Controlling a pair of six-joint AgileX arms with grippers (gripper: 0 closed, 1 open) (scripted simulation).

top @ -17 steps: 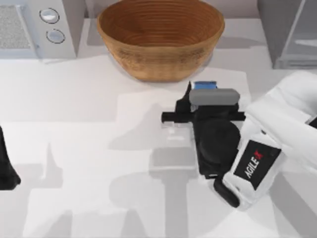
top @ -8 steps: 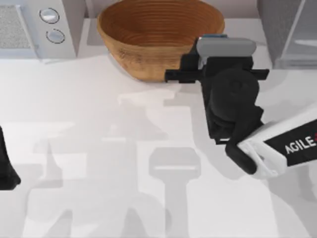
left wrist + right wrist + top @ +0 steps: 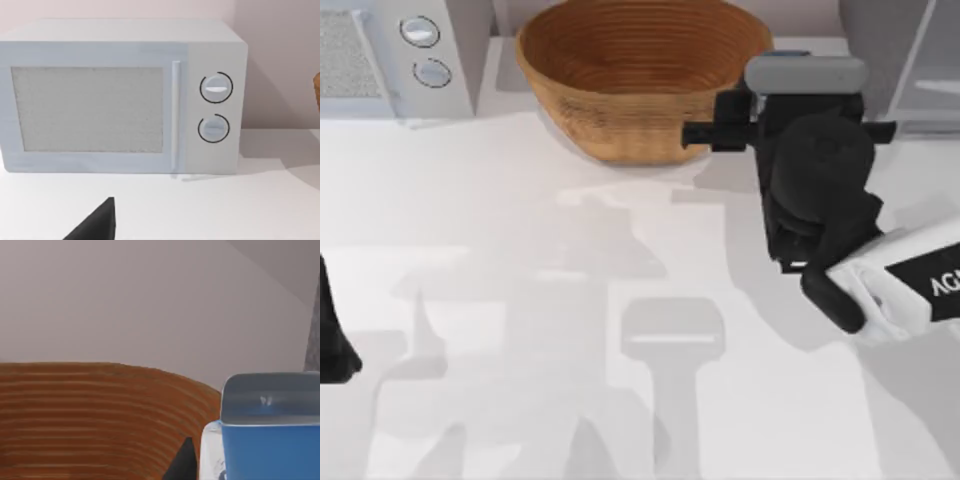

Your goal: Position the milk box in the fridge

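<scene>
From above, our right gripper [image 3: 790, 70] carries the milk box [image 3: 778, 56] between bowl [image 3: 640, 80] and fridge [image 3: 910, 60]. At the right wrist, fingers pinch the carton's [image 3: 267, 430] sides; it looks light and crushable.

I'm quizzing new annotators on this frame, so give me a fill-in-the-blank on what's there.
1. The right gripper holds the ____ box.
2. Left of that gripper sits a wicker ____.
3. The white microwave has ____ round dials.
4. The fridge stands at the table's far ____ corner.

Missing: milk; bowl; two; right
</scene>
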